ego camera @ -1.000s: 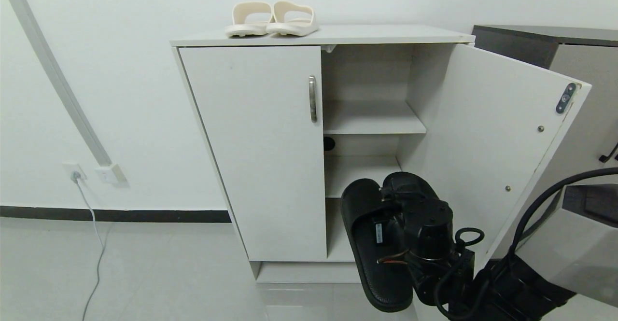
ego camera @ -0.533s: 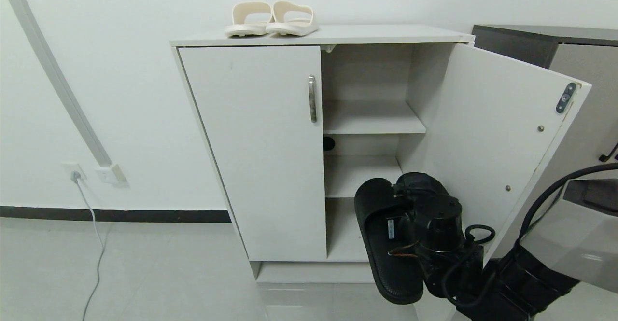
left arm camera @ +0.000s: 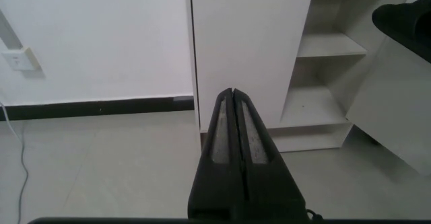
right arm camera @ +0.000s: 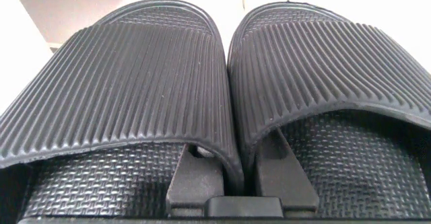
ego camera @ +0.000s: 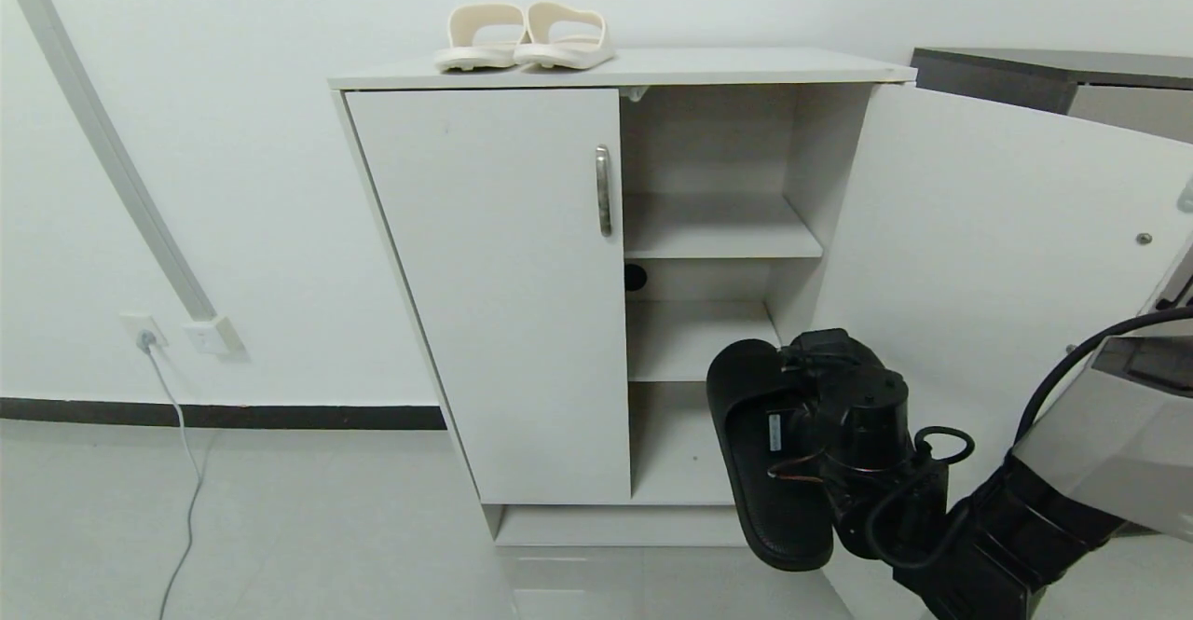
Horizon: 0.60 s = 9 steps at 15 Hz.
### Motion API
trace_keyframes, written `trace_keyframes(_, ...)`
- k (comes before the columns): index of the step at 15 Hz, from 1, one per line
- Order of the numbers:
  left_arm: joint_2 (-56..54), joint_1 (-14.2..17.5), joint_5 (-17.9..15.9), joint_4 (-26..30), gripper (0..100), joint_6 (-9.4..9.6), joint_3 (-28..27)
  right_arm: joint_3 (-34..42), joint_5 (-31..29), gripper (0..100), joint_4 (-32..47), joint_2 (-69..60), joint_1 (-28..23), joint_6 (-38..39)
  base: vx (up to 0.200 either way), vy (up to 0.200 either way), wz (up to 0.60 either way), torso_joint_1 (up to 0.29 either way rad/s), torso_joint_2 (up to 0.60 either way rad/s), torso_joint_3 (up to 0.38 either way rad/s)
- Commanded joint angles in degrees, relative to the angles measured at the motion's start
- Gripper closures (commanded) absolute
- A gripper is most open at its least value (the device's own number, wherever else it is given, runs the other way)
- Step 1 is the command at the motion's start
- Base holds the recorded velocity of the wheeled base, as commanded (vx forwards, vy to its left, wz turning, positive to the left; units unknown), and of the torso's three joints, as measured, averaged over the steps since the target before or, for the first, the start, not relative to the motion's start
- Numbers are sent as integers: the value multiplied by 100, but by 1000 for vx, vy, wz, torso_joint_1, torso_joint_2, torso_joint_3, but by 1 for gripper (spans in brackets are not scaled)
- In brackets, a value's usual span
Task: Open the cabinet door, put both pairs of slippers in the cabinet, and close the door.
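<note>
The black slippers [ego camera: 769,452] hang soles-out in front of the open right half of the cabinet [ego camera: 746,65], about level with its lowest compartment [ego camera: 671,443] and not yet inside it. They look like light moulded rubber: ribbed straps, pebbled footbeds, soft enough to flex, and hardly slippery. The straps seem the sensible place to hold them, and that is where the right gripper [right arm camera: 237,177] has them. One of its fingers [right arm camera: 195,183] is tucked under each strap, pinching the two inner strap edges together. Held this way, I'd expect the toes to sag or swing, so the pair may catch on a shelf edge going in.

The right door [ego camera: 979,256] stands wide open beside the arm, and the left door [ego camera: 485,275] is shut. The cream slippers [ego camera: 527,37] sit side by side on the cabinet top, well apart from either arm. The left gripper [left arm camera: 232,126] hangs over the floor facing the cabinet, fingers pressed together on nothing.
</note>
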Motion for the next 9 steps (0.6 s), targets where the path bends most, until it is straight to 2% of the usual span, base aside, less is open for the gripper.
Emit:
trace_keyframes(1, 11, -2, 1, -1, 100, 0, 1, -3, 2, 100, -2, -6, -16, 2, 0, 0, 0, 0, 0, 0)
trace_keyframes(4, 11, -2, 1, -1, 100, 0, 1, 67, 2, 100, -29, -6, 46, 2, 0, 0, 0, 0, 0, 0)
trace_keyframes(7, 11, -2, -8, -1, 100, 9, 1, -74, 230, 100, -2, 29, 362, 19, 0, 0, 0, 0, 0, 0)
trace_keyframes(9, 11, -2, -8, -1, 100, 9, 1, -908, 221, 100, 296, 407, 441, 248, 0, 0, 0, 0, 0, 0)
